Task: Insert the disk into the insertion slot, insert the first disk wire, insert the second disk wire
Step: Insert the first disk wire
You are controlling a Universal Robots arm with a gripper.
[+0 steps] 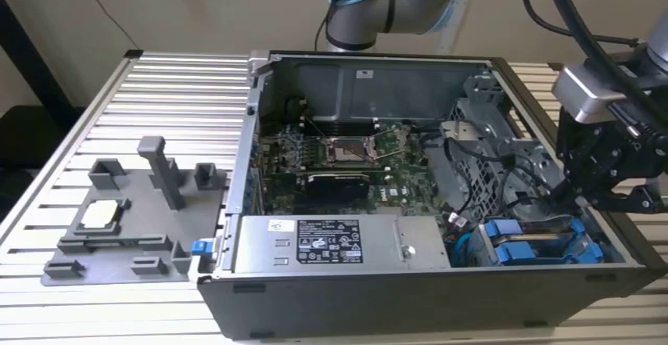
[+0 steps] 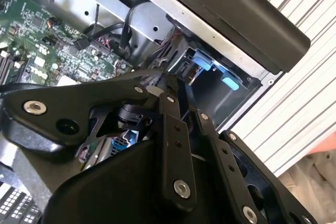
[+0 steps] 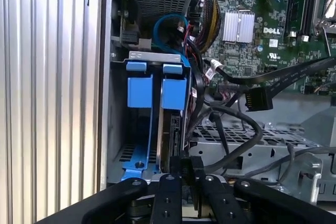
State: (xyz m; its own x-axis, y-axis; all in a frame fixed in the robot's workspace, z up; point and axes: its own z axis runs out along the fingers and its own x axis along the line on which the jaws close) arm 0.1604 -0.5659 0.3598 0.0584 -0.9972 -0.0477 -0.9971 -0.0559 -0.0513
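You are working on a ribbed aluminium table (image 1: pixel 177 87) set against a plain beige wall (image 1: pixel 209 8). A grey moulded fixture (image 1: pixel 115 235) is lying on the table at the exterior view's left, just beside the open computer case (image 1: pixel 418 306). The disk (image 3: pixel 170 137) is sitting edge-on in the insertion slot (image 3: pixel 116 129). Its dark body is showing below its bright blue frame (image 3: pixel 174 94), with an empty blue-tabbed bracket (image 3: pixel 139 90) just beside it. Your gripper (image 3: pixel 190 178) is hanging at the disk's near end, and its fingers (image 3: pixel 169 184) are pinching a small black connector (image 3: pixel 189 162). Black cables (image 3: pixel 236 124) are trailing across the perforated cage (image 3: pixel 252 137) beside the slot.
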